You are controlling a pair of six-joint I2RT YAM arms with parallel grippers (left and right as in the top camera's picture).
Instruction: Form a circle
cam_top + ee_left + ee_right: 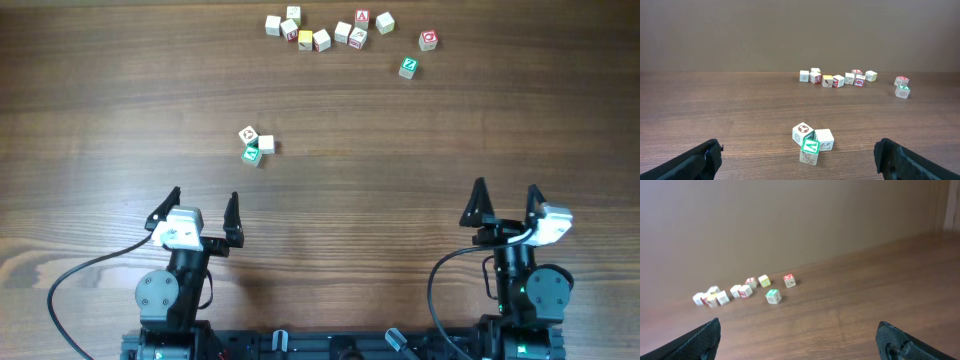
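Black left claw (205, 193) and right claw (506, 185), white wrist blocks (183, 228), looping black cables (80, 274).

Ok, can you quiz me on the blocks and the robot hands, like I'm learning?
1. True or false: the right gripper holds a cube.
2. How many cubes are in the small group? A two, B three, C six.
3. Fill in: the group's cube closest to the left gripper has a ___ top.

Key: 1 false, its jaws are open and empty. 2 B. 3 green.
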